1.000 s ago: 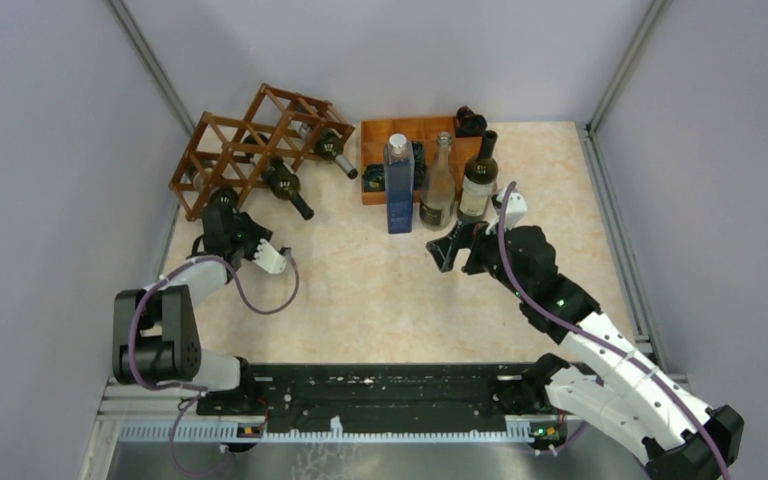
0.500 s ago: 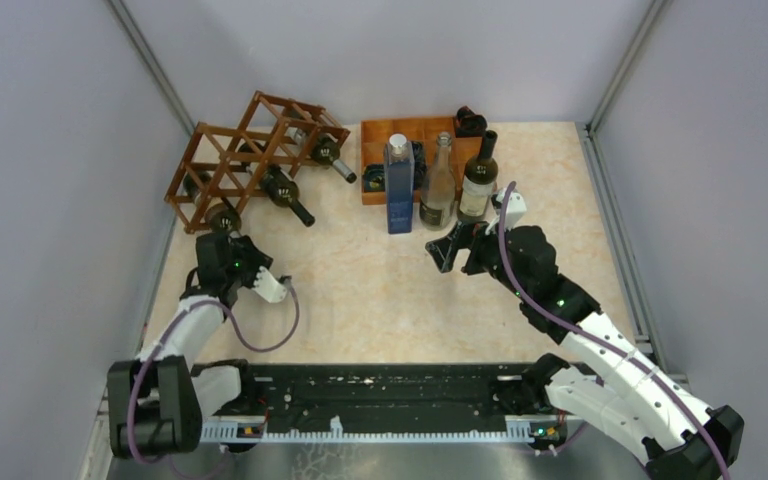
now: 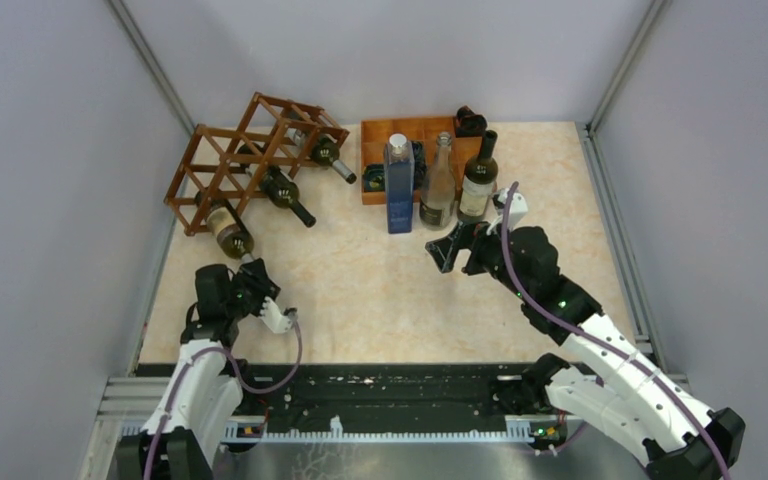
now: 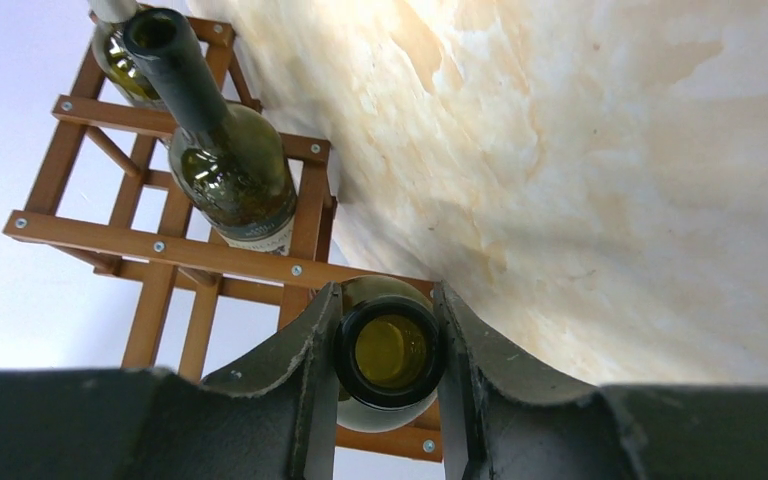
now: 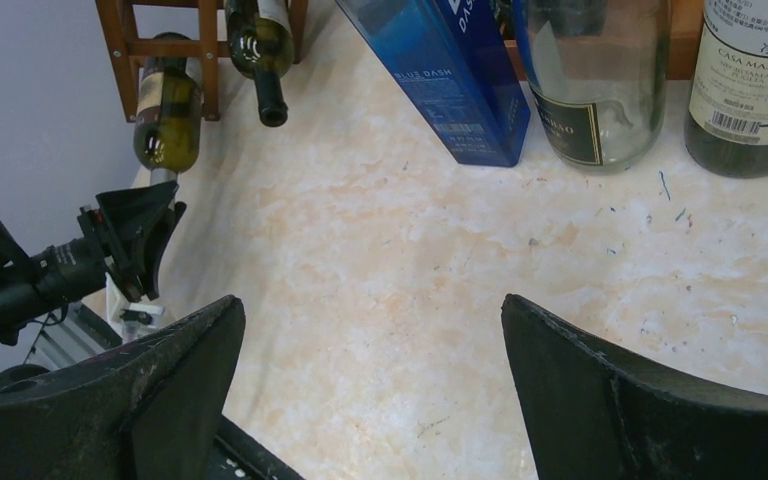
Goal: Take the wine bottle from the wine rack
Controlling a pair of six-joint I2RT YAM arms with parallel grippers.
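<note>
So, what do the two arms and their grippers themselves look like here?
The left arm and right arm alternate white links with black joint housings. A purple cable loops along each. The left gripper and right gripper have dark grey, scuffed, wedge-shaped fingers. A small green light glows on the right arm.

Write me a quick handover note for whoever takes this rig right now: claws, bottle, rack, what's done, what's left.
Left claw: shut on the neck of the wine bottle.
Right claw: open, empty, above the table near the upright bottles.
Wine bottle: partly out of the wine rack, base end inside its near corner cell.
Done: neck grasped, bottle partly drawn out.
Left: draw it fully clear of the rack and set it down.
</note>
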